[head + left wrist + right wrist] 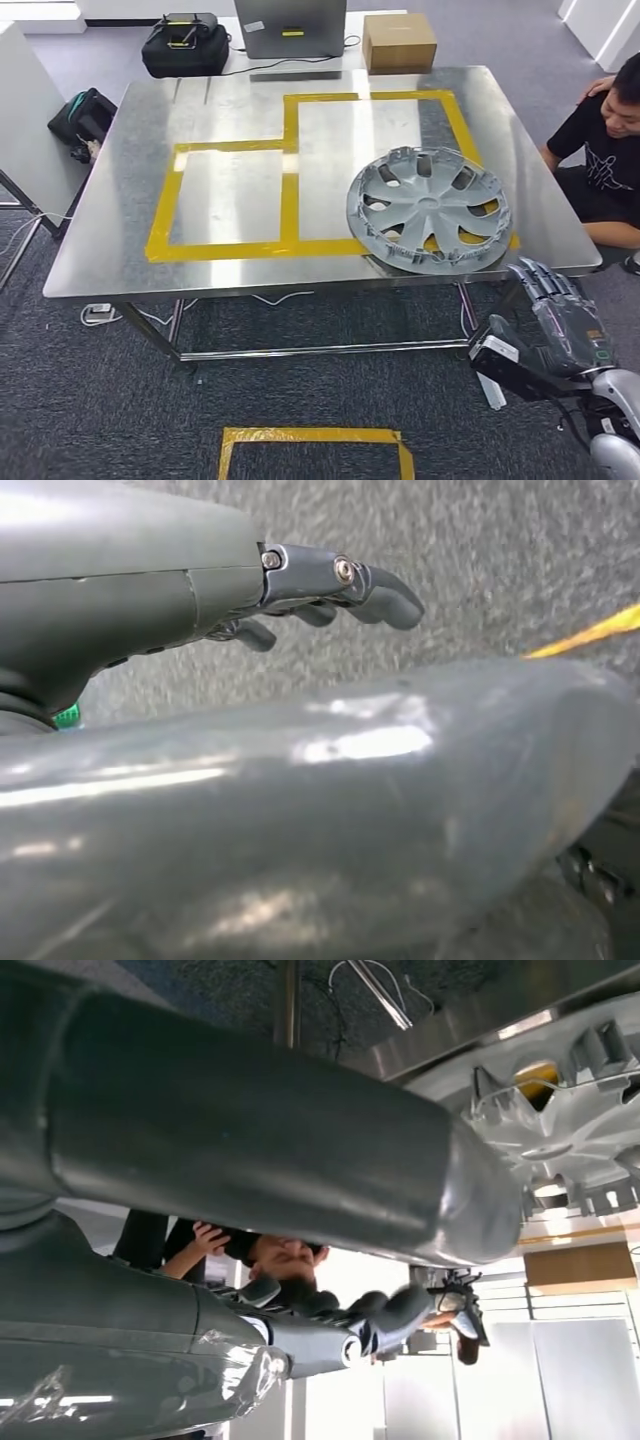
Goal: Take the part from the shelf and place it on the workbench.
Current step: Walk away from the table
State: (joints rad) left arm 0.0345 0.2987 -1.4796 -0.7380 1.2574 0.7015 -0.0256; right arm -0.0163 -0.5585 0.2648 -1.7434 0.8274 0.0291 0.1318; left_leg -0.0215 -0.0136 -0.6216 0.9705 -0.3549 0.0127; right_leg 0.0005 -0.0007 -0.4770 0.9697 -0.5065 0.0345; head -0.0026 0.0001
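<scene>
At the far left of the head view a dark bag (84, 118) sits on the floor beside the workbench (226, 270), a steel-topped table on thin metal legs. Yellow tape (287, 195) marks two joined rectangles on its shiny surface. Behind the far edge stand a black case (185, 47), a grey laptop-like device (290, 27) and a cardboard box (398, 41). On the grey carpet in front of the bench, more yellow floor tape (315, 440) outlines a box.

The part (428, 207) is a silver-grey plastic wheel cover, round, with curved spokes radiating from a small hub and dark openings between them; the tape shows yellow through some of the gaps. It lies flat on the right half of the workbench, over the near right corner of the larger taped rectangle, its near rim reaching almost to the table's front edge. In the right wrist view its underside rim (573, 1110) shows moulded clips and ribs, resting on the steel edge.

Right of the bench a person (604, 140) in a black shirt crouches close to the table corner.

The right hand (555, 310) hangs below and in front of the bench's near right corner, apart from the part, its fingers extended and spread with nothing between them. In the left wrist view the left hand (302, 590) is over the carpet, its dark fingers (377, 585) stretched out, slightly curved and holding nothing.
</scene>
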